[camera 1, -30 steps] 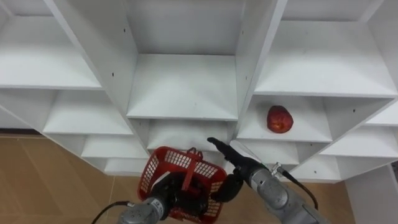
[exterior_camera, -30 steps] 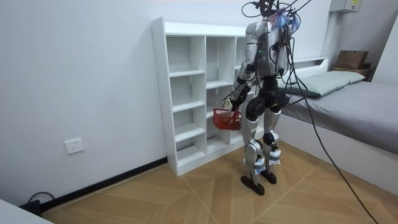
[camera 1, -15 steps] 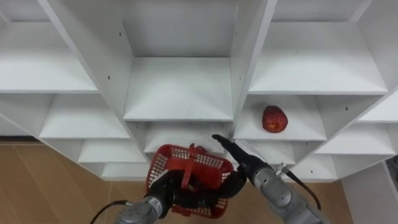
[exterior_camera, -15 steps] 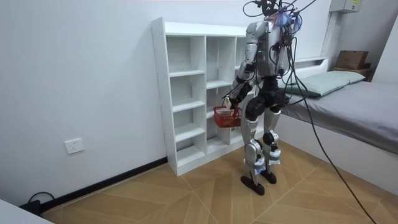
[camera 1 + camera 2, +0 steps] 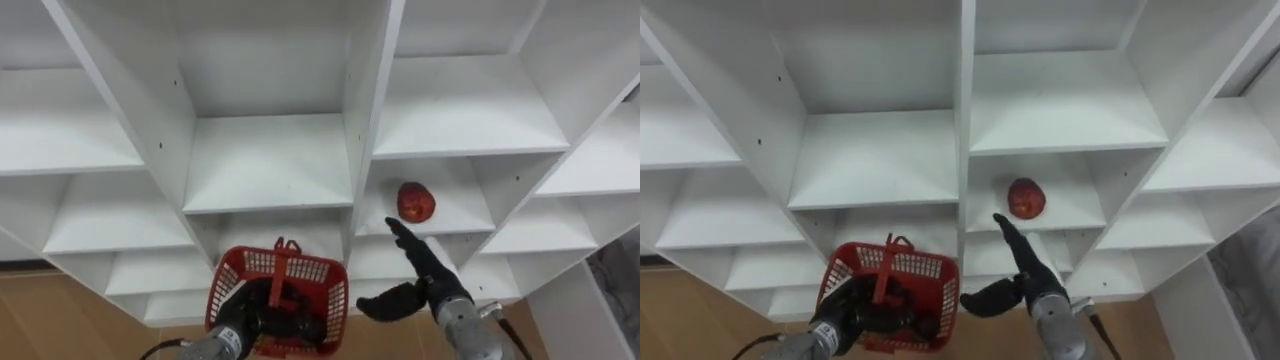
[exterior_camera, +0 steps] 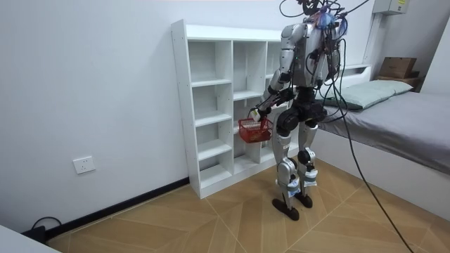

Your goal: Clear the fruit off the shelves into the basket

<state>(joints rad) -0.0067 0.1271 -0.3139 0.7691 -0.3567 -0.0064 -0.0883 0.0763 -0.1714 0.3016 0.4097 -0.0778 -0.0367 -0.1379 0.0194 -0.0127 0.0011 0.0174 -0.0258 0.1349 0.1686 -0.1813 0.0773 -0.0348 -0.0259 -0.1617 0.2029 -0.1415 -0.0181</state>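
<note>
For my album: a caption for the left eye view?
Open right hand extends toward a red fruit in the white closet; left hand holds a red basket.

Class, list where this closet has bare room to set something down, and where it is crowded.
Bare: the middle shelf between the two uprights, and the upper right shelf above the red fruit. Room remains to that fruit's right. Crowded: low down, where the red basket, left robot hand and open right robot hand sit.
</note>
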